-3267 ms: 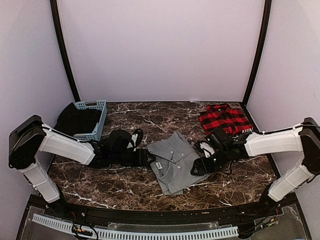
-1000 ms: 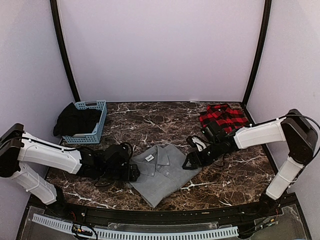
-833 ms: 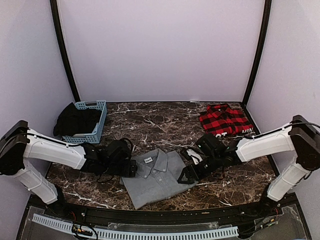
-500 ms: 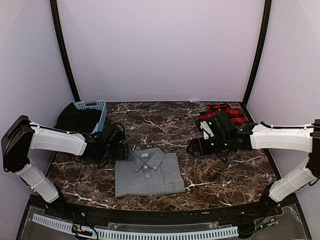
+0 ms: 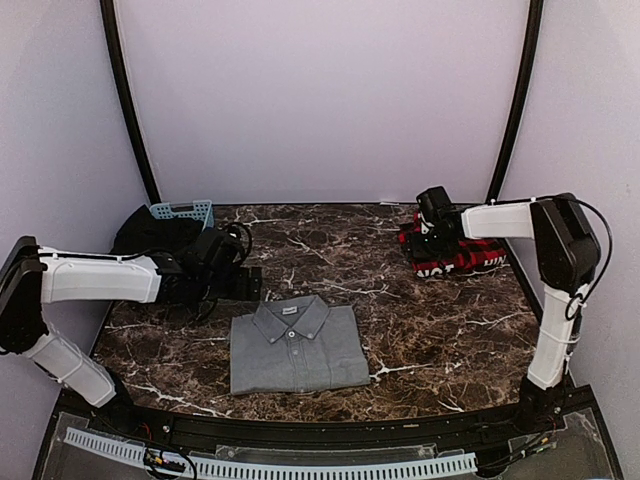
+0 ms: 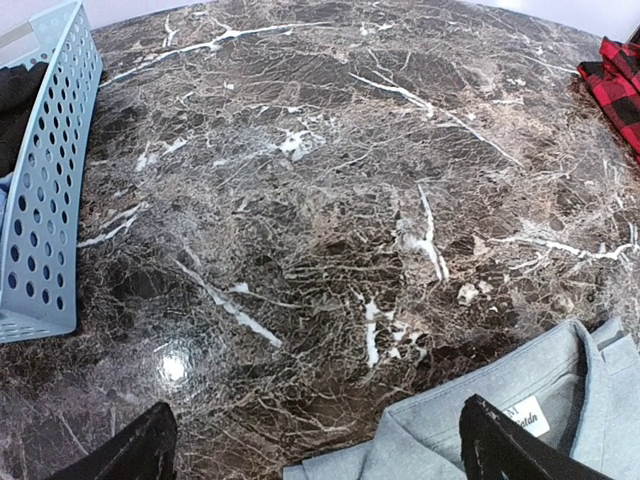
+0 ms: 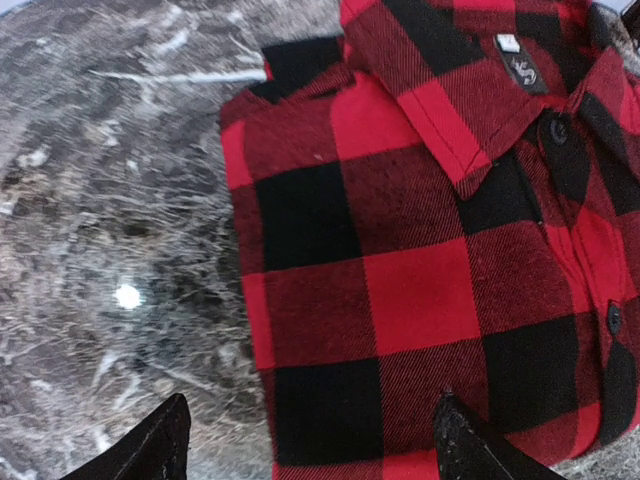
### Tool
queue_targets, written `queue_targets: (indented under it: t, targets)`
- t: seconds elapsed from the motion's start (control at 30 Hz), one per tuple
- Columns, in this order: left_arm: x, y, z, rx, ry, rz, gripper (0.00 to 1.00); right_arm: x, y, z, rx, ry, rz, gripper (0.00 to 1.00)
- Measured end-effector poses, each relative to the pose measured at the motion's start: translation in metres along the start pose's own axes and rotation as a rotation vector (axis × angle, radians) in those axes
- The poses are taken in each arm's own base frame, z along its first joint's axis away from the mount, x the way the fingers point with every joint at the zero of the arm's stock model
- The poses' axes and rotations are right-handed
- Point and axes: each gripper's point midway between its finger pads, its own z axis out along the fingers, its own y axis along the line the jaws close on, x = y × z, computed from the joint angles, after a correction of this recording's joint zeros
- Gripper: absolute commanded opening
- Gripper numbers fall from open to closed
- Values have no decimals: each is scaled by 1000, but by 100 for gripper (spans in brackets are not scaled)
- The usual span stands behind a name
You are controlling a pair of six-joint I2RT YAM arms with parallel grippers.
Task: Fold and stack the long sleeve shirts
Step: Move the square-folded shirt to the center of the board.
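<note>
The grey shirt [image 5: 295, 347] lies folded flat on the near middle of the counter [image 5: 400, 290], collar on the far side. The plaid shirt [image 5: 455, 245] lies folded at the far right corner, white lettering along its near edge, well apart from the grey one. My left claw [image 6: 318, 452] stands low just beyond the grey shirt's far left corner, fingers wide apart, holding nothing. My right claw [image 7: 310, 432] is over the plaid shirt's left part, fingers apart, nothing clamped; whether it touches the cloth I cannot tell. A blue basket [image 5: 183, 212] holding dark cloth [image 5: 145, 235] sits at the far left.
</note>
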Motion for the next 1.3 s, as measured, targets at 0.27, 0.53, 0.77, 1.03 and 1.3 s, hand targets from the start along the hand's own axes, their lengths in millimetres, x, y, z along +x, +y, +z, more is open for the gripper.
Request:
queue_targets:
  t: [0.27,0.53,0.77,1.03,1.3]
  targets:
    - [2,1,-10,32,-7,-10,97,31,-8,39,8,104,-14,78]
    - [9,6,-17,41,-7,-20,97,51,14,21,-116,57,15,77]
    - [38,16,-32,81,48,-55,97,100,87,-19,-271,72,-21,77]
    - [93,18,-44,172,194,-102,97,151,163,-64,-403,146,-98,78]
    - [130,-2,-56,339,330,-201,97,175,176,-122,-502,184,-91,75]
